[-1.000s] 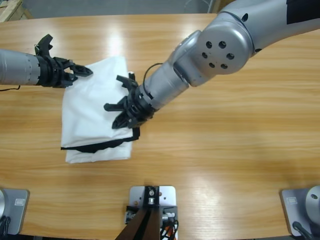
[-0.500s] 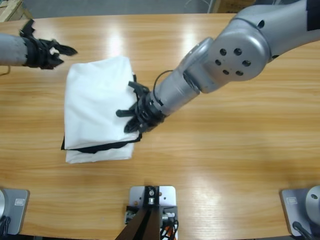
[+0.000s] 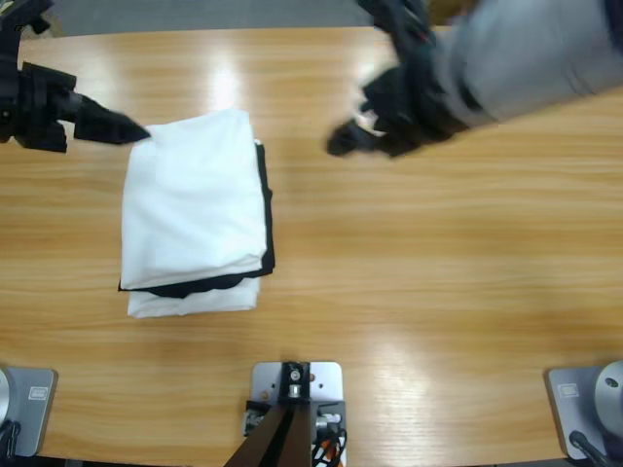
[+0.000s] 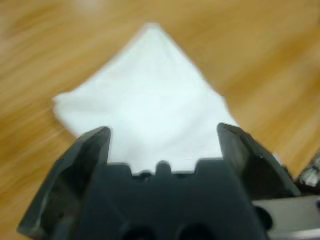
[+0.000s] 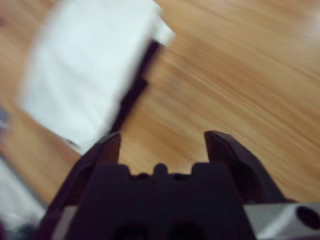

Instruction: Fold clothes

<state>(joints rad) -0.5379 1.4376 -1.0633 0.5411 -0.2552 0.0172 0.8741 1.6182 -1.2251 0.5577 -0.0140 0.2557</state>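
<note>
The white T-shirt (image 3: 195,204) lies folded into a rectangle at the left of the table, flat on a black garment (image 3: 266,199) whose edge shows along its right and near sides. My left gripper (image 3: 119,126) reaches in from the left edge with its tip in the air near the shirt's far left corner. In the left wrist view it (image 4: 165,142) is open, and the shirt (image 4: 150,95) fills the space beyond its jaws. My right gripper (image 3: 355,138) hangs blurred above the table's far middle, well clear of the shirt. In the right wrist view it (image 5: 162,145) is open and empty, with the shirt (image 5: 90,65) off to the upper left.
A second white layer (image 3: 190,302) sticks out under the black garment at the pile's near edge. Bare wooden tabletop (image 3: 438,272) spreads to the right of the pile and in front of it.
The right arm has let go of the shirt's right edge and swung up and away to the right. The left gripper rose and now hovers near the shirt's far left corner.
</note>
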